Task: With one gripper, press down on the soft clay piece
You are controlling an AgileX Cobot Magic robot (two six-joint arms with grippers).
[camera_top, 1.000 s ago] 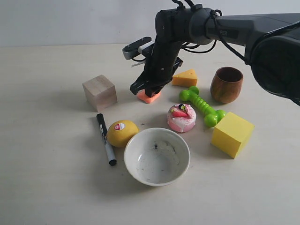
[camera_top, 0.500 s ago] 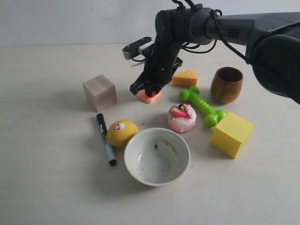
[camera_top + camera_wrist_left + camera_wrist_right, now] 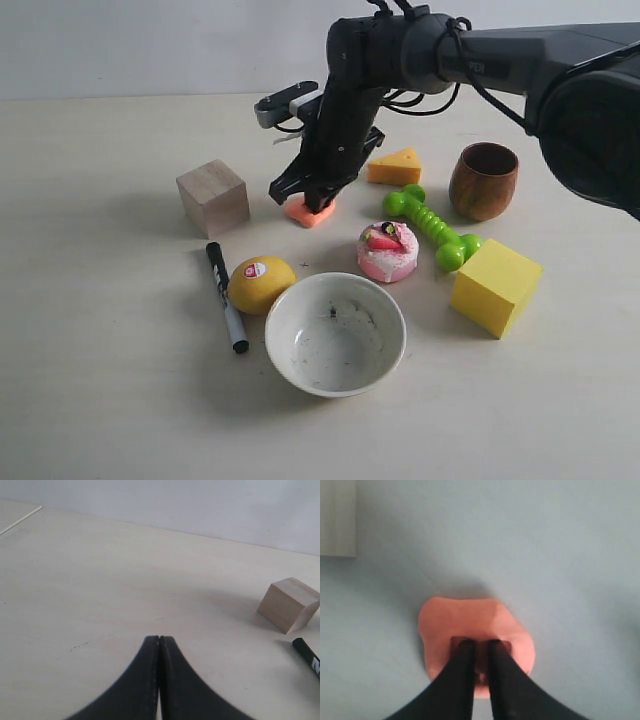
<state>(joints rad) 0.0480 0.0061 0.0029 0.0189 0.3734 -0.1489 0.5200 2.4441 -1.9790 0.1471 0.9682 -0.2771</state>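
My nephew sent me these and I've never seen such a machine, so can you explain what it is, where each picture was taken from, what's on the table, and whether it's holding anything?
It is a robot with two arms, each ending in a two-fingered gripper. The wide picture comes from a camera off the arms. The other two come from cameras on the wrists, looking along the fingers.

On the table lie a wooden cube, marker, lemon, bowl, cake toy, green bone, cheese wedge, cup, yellow block and an orange clay lump.

The right gripper, fingers nearly together, rests its tips in a small dent on the clay. It touches the clay without holding it. The left gripper is shut on nothing, with the cube ahead of it.
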